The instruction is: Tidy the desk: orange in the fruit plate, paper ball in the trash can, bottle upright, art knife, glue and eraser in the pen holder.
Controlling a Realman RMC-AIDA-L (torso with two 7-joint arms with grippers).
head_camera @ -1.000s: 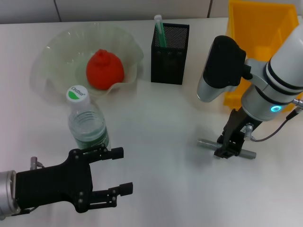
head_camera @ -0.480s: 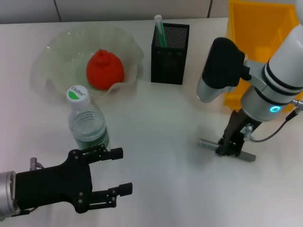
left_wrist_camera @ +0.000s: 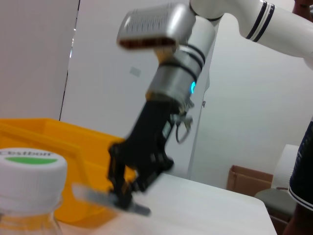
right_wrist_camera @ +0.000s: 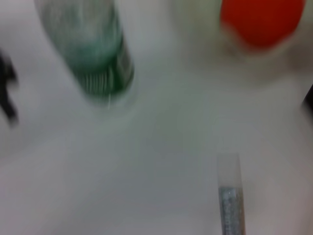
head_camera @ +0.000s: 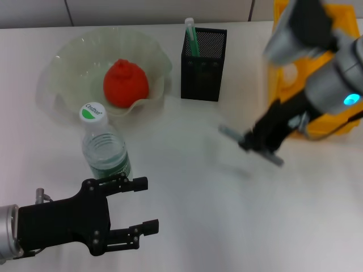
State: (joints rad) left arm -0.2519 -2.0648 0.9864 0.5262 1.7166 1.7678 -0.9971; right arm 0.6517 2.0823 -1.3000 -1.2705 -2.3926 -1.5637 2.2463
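Note:
My right gripper (head_camera: 258, 140) is shut on the slim grey art knife (head_camera: 229, 134) and holds it tilted above the table, between the black mesh pen holder (head_camera: 203, 56) and the yellow trash can (head_camera: 317, 34). The left wrist view shows that gripper (left_wrist_camera: 124, 188) with the knife (left_wrist_camera: 93, 196) in front of the bin. A green-and-white tube (head_camera: 191, 35) stands in the holder. The orange (head_camera: 125, 83) lies in the clear fruit plate (head_camera: 57, 62). The bottle (head_camera: 105, 148) stands upright with its cap on. My left gripper (head_camera: 146, 205) is open, low beside the bottle. The paper ball is in the trash can and the eraser is out of view.
The trash can fills the far right corner behind my right arm. The fruit plate, the bottle and my left arm take up the left side of the white table (head_camera: 193, 226).
My right gripper has lifted the art knife off the table and carried it up and to the left, towards the pen holder. The left arm has not moved.

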